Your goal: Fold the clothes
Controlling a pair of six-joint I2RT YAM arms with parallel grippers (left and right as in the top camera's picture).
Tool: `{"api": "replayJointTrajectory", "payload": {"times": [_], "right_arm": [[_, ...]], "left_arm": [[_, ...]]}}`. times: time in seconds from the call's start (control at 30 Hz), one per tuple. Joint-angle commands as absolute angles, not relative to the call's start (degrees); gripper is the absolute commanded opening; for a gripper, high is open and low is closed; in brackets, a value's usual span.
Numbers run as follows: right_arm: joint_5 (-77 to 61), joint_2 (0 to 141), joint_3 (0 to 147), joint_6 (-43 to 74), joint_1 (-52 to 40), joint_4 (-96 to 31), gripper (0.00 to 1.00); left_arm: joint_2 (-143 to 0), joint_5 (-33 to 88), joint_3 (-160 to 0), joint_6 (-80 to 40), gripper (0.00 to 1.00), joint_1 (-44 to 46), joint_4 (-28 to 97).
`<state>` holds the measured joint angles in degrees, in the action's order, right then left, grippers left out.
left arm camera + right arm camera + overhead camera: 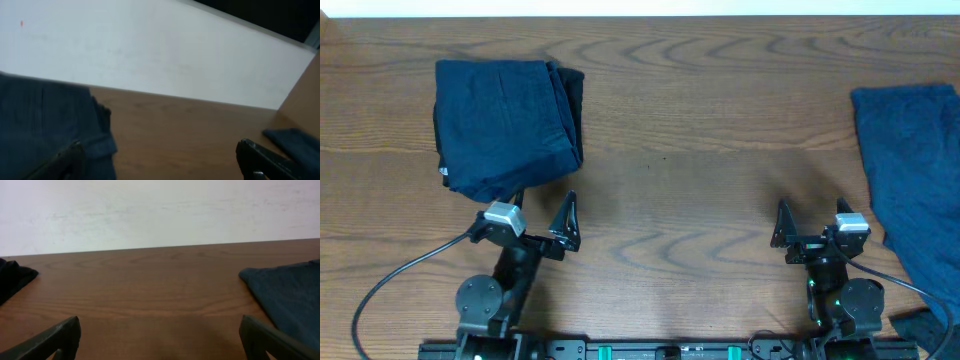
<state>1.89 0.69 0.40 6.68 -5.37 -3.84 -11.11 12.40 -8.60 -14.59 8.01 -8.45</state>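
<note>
Folded navy-blue cloth stack (505, 125) is placed far left on brown wooden table (700, 110), black cloth piece (574, 90) tucked along its right side. Loose navy-blue cloth (915, 170) is spread at right edge. Left gripper (542, 207) and right gripper (812, 215) are seen released, empty.

1. The table (680, 150) bears every item listed below.
2. The folded garment (505, 125) lies at the far left of the table.
3. A second garment (572, 90) lies under it and protrudes along its right edge.
4. The spread garment (915, 170) lies at the right edge of the table, well apart from the folded pair and running from far to near.
5. The left gripper (542, 205) sits just before the near edge of the folded garment.
6. The right gripper (811, 215) sits at the near right, just left of the spread garment, over bare table.
</note>
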Motion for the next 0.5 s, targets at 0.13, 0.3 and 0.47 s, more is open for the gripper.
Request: {"api": "replayJointTrajectory", "payload": {"times": [0.13,0.3,0.47], "right_arm": [[1.7,0.3,0.3,5.7,-4.4,-4.1,0.99],[1.7,0.3,0.3,5.7,-4.4,-4.1,0.99],[1.7,0.3,0.3,5.7,-4.4,-4.1,0.99]], "left_arm": [[-8.4,5.9,-2.2,-14.0,0.98,8.2,-10.7],[-4.8,3.1,-0.2,-13.4,0.98,8.2,-9.0],[-1.5,3.1,-0.2,-12.3,0.98,8.2,-5.5]]}}
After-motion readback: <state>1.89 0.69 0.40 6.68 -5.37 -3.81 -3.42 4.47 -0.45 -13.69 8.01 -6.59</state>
